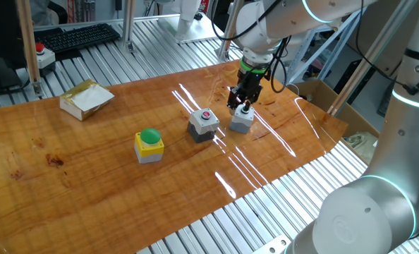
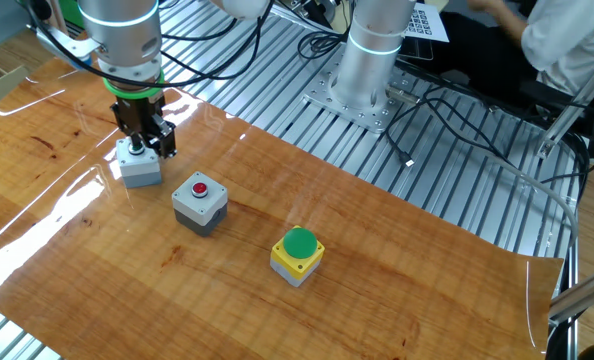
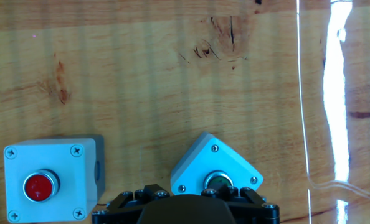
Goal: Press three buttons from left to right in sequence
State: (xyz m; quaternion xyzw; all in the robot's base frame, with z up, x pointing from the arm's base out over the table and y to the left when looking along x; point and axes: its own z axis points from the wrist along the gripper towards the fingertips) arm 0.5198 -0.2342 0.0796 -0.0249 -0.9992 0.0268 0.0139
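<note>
Over grey box w/ green button (image 3: 218, 181), fingers (image 1: 244, 106), tips hidden, open/closed unclear.

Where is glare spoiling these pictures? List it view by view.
One fixed view: bright white streaks cross the glossy table right of the grey box with the red button and in front of the gripper. Hand view: one blown-out vertical streak runs down the right side, clear of the grey box with the green button. The other fixed view: only faint sheen at the left edge.
</note>
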